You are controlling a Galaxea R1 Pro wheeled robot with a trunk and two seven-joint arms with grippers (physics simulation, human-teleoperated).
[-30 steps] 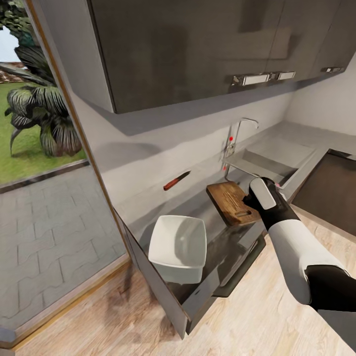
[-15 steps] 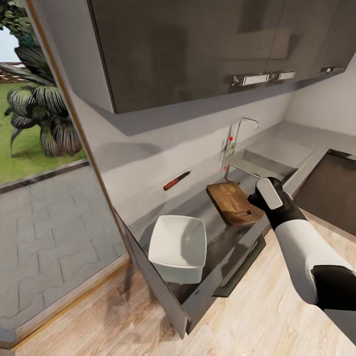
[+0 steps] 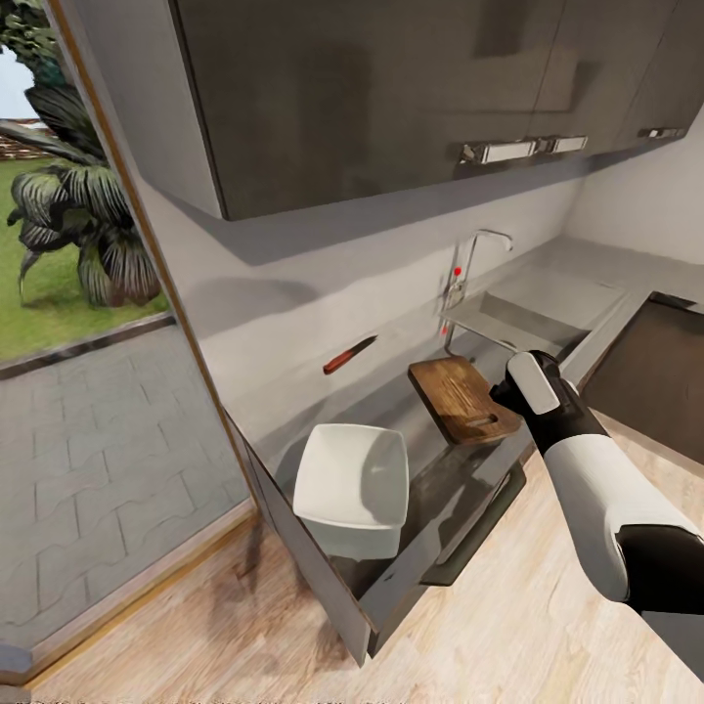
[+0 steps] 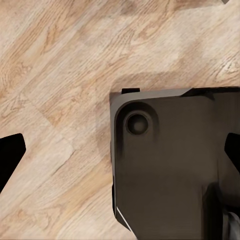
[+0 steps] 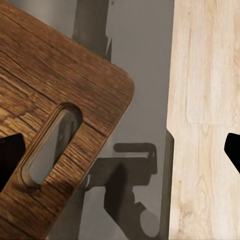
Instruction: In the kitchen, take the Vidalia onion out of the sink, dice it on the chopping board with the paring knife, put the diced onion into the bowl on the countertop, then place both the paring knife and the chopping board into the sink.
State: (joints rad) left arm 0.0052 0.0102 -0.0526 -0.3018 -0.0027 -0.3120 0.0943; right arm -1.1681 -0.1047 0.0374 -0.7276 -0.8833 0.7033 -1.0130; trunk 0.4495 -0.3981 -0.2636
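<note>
One arm works at the countertop; we take the chopping board as our landmark throughout. The right gripper hangs at the board's handle-slot corner, the one nearest the counter's front edge; in the right wrist view its two dark fingertips stand wide apart, so we record it as spread and holding nothing, one tip over the board beside the slot, the other out past the counter edge over the wood floor. The left gripper is likewise spread with nothing between its tips, pointed at the floor above a dark part of the robot's own body.

The paring knife lies beyond the board towards the wall, well apart from it; the bowl sits on the other side of the board from the sink, near the counter front; the sink lies just past the board's far end, tap at the wall. The board's top is bare; the Vidalia onion we cannot make out, the basin's inside being too dim to read.

Judgement: the step in hand is fetching the onion; the dicing is not begun. To do it well we would carry the spread gripper from the board over the basin rim, keep clear of the tap, descend only once the bulb is seen between the tips, and close gently on its widest part; a round bulb may roll off.
</note>
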